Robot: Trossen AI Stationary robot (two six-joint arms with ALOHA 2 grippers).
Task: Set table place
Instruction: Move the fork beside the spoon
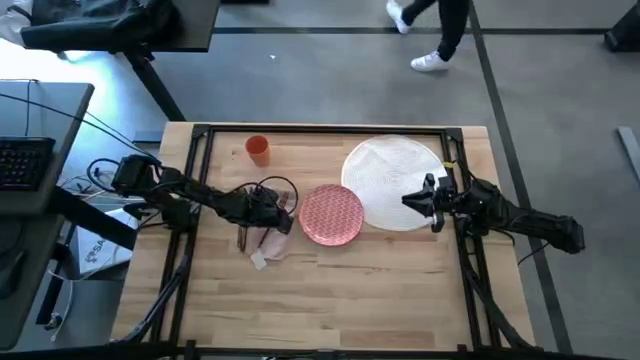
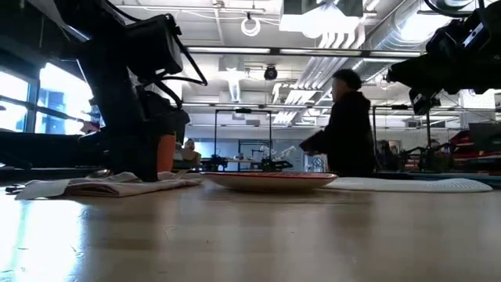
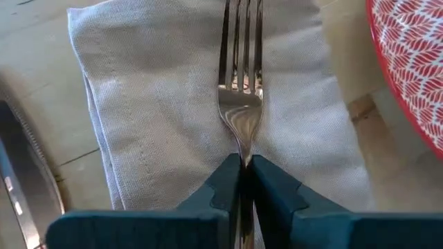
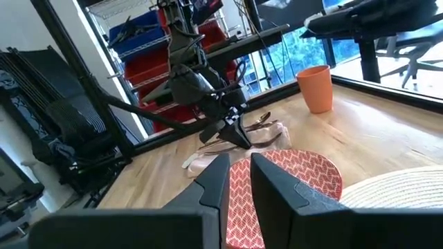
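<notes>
On the table (image 1: 330, 290), the napkin (image 1: 268, 240) lies just left of the small plate (image 1: 331, 215), a fork (image 3: 240, 104) on it. The large placemat (image 1: 385, 170) sits right; the cup (image 1: 258, 150) stands behind.

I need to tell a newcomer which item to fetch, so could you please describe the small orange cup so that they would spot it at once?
Start at the light-wood table and look to its far edge, on the left arm's side. The cup stands there alone, apart from the red-patterned plate and the napkin. It is the only upright, plain orange thing there.
</notes>
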